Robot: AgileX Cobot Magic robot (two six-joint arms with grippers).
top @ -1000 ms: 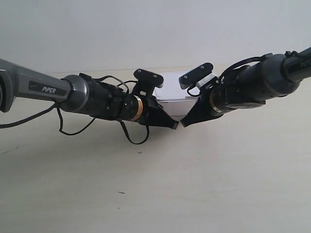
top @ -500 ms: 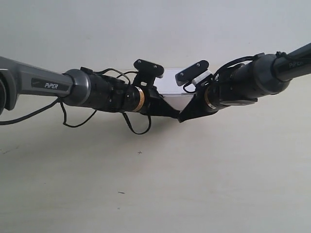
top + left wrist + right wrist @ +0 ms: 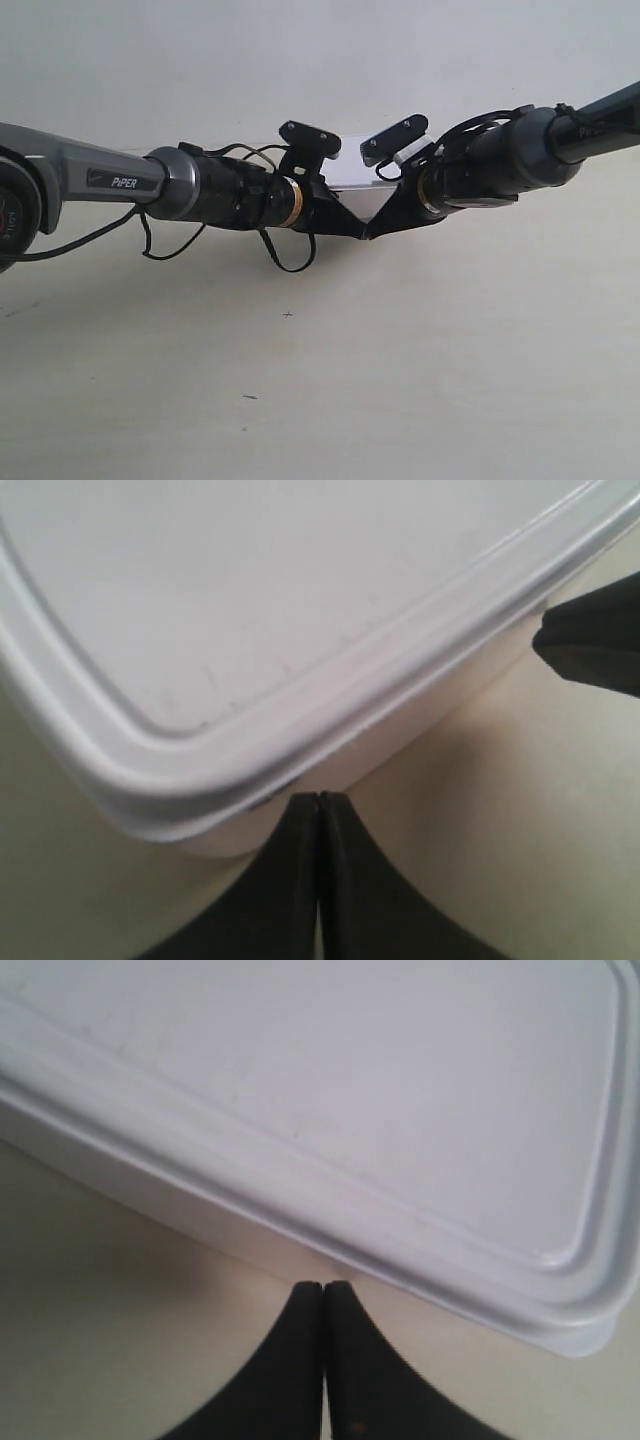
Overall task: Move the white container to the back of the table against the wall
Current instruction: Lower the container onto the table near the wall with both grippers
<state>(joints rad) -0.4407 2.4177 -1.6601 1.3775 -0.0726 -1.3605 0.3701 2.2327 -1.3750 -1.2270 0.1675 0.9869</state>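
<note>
The white container (image 3: 357, 196) sits at the far middle of the table (image 3: 420, 350), close to the wall (image 3: 300, 60), and the arms hide most of it. The two arms meet in front of it in the exterior view. My left gripper (image 3: 319, 798) is shut and empty, its tip touching the container (image 3: 300, 630) below a rounded lid corner. My right gripper (image 3: 323, 1286) is also shut and empty, its tip at the side wall of the container (image 3: 380, 1100) under the lid rim. A black tip of the other gripper (image 3: 592, 645) shows in the left wrist view.
A loose black cable (image 3: 290, 262) loops down under the arm at the exterior view's left. Tiny dark specks (image 3: 288, 314) mark the tabletop in front. The wall runs along the whole far edge of the table.
Both arms have reached farther back with shut grippers against the container. The container has slid toward the wall and now shows less behind them.
</note>
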